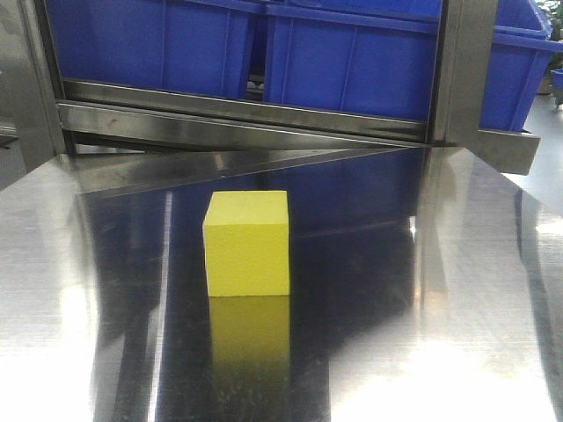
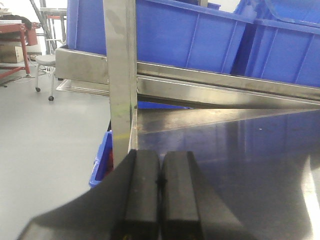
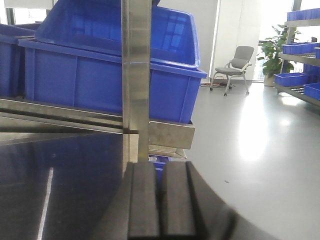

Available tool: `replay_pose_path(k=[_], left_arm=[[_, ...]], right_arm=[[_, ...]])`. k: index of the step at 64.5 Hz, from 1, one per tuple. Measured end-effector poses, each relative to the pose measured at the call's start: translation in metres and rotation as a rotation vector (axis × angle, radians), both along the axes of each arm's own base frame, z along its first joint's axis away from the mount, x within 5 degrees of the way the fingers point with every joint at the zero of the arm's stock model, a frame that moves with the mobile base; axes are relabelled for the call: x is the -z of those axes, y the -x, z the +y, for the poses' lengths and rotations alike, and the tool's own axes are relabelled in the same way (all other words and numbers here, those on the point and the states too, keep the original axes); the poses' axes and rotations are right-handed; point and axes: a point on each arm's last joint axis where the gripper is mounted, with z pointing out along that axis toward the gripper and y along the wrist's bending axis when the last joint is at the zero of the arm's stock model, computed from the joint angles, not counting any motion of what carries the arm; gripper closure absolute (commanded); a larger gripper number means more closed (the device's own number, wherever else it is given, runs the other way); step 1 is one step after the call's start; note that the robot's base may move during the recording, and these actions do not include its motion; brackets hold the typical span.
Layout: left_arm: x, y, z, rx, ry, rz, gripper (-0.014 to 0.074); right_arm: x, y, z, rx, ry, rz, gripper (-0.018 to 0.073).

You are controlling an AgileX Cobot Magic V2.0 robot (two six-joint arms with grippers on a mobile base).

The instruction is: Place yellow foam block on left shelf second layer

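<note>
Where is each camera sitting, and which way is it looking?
Front view: low before the shiny shelf, facing the yellow foam block and the blue bins behind it; no robot parts show.
Left wrist view: on the left arm, looking over the shut left tool at a steel post, with a stool leftward.
Right wrist view: on the right arm, looking over the shut right tool at a second post, with a chair rightward.
Shared: both wrist views show the blue bins and shelf; only the front view shows the block.
</note>
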Motion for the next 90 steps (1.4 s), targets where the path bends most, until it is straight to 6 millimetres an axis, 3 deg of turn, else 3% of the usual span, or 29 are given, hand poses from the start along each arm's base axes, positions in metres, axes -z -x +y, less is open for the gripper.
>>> replay_pose_path(k=[63, 67, 80, 90], left_arm=[[0.0, 0.0, 0.0, 0.0, 0.0, 0.0, 0.046], [0.0, 0.0, 0.0, 0.0, 0.0, 0.0, 0.046], [0.0, 0.0, 0.0, 0.0, 0.0, 0.0, 0.046], [0.0, 0.0, 0.0, 0.0, 0.0, 0.0, 0.046]], right_arm=[[-0.004, 0.001, 0.0, 0.0, 0.001, -0.015, 0.0505], [-0.015, 0.003, 0.0, -0.001, 0.001, -0.022, 0.0505], [-0.081, 0.019, 0.002, -0.006, 0.003, -0.032, 0.0505], [-0.119, 0.009, 0.002, -0.015, -0.016, 0.149, 0.0502]])
